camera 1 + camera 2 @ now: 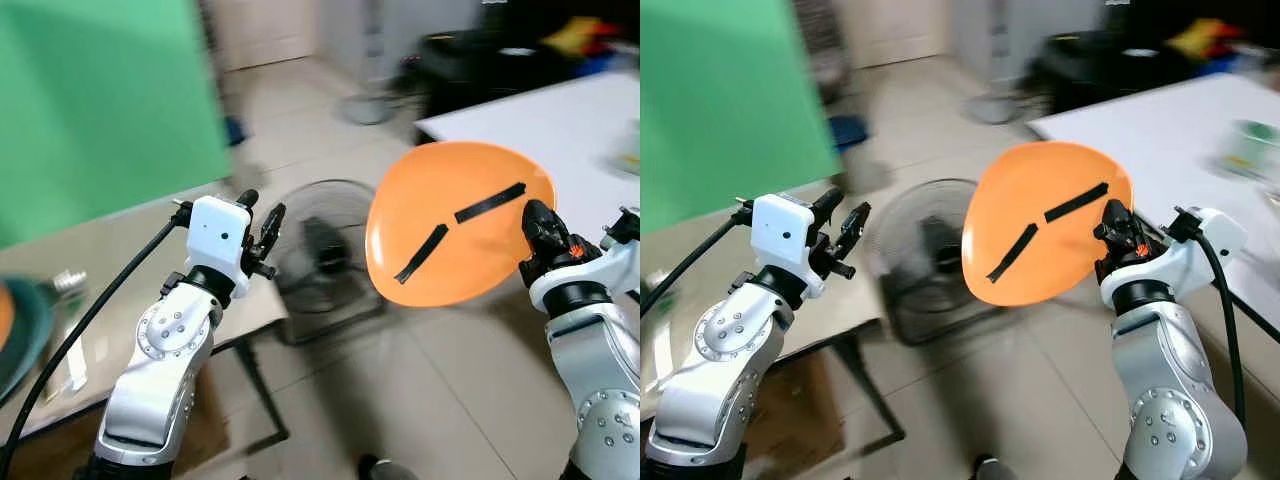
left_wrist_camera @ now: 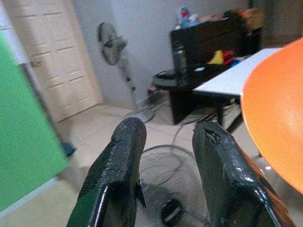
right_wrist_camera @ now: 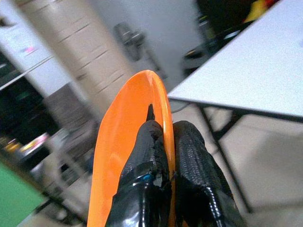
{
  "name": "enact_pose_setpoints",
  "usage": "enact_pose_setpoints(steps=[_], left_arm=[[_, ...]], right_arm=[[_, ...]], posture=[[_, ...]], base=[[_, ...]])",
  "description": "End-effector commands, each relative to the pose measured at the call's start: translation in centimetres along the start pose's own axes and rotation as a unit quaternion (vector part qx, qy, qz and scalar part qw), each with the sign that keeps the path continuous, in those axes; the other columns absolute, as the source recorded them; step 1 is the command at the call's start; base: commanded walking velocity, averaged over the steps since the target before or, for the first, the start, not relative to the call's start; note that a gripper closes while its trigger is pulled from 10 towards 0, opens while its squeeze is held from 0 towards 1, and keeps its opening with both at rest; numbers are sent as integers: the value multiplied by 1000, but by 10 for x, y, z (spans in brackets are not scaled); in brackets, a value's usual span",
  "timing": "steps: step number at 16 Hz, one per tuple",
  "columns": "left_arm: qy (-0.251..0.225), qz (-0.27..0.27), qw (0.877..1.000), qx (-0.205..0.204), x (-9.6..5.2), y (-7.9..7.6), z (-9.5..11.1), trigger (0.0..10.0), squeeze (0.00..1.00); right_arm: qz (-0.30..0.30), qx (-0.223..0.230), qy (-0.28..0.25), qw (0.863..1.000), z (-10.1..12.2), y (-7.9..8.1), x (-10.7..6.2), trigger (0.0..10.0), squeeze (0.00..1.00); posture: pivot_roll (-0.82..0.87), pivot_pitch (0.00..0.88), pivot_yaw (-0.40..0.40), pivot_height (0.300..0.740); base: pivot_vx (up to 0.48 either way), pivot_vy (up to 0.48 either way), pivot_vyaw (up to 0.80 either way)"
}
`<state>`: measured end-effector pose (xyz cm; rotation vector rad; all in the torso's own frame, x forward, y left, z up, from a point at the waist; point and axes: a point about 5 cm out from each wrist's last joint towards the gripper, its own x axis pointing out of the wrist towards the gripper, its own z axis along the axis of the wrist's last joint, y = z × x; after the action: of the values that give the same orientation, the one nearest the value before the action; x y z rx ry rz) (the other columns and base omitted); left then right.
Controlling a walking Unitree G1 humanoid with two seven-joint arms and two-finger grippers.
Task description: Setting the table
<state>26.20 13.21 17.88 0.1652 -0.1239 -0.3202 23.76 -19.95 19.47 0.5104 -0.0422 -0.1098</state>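
My right gripper (image 1: 537, 225) is shut on the rim of an orange plate (image 1: 455, 222) marked with two black tape strips. The plate is held up on edge in mid-air, over the floor and left of the white table (image 1: 560, 125). In the right wrist view the two fingers (image 3: 189, 163) pinch the plate's edge (image 3: 128, 137). My left gripper (image 1: 262, 228) is raised at the left with its fingers (image 2: 118, 179) apart and nothing between them. It hangs over the edge of a beige table (image 1: 110, 250).
A floor fan head (image 1: 325, 260) lies on the tiled floor between my arms. A standing fan (image 2: 113, 45) and a dark cabinet (image 2: 208, 45) are at the back. A green board (image 1: 100, 100) stands at the left. A teal dish (image 1: 22, 335) sits on the beige table.
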Motion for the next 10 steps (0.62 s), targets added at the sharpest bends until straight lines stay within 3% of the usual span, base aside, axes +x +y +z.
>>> enact_pose_setpoints(steps=[1,6,10], left_arm=[[10,16,1000,4,0,5,-2,10000,0],[25,58,998,-14,-3,21,-9,10000,0],[23,64,998,-19,-6,24,-7,10000,0]], right_arm=[[9,5,-19,1000,6,5,2,10000,0],[39,-29,29,998,-10,16,3,10000,0],[65,-42,54,996,-19,25,5,10000,0]], posture=[[38,0,58,740],[39,0,55,740],[59,0,37,740]], base=[[0,0,-800],[0,0,-779],[0,0,0]])
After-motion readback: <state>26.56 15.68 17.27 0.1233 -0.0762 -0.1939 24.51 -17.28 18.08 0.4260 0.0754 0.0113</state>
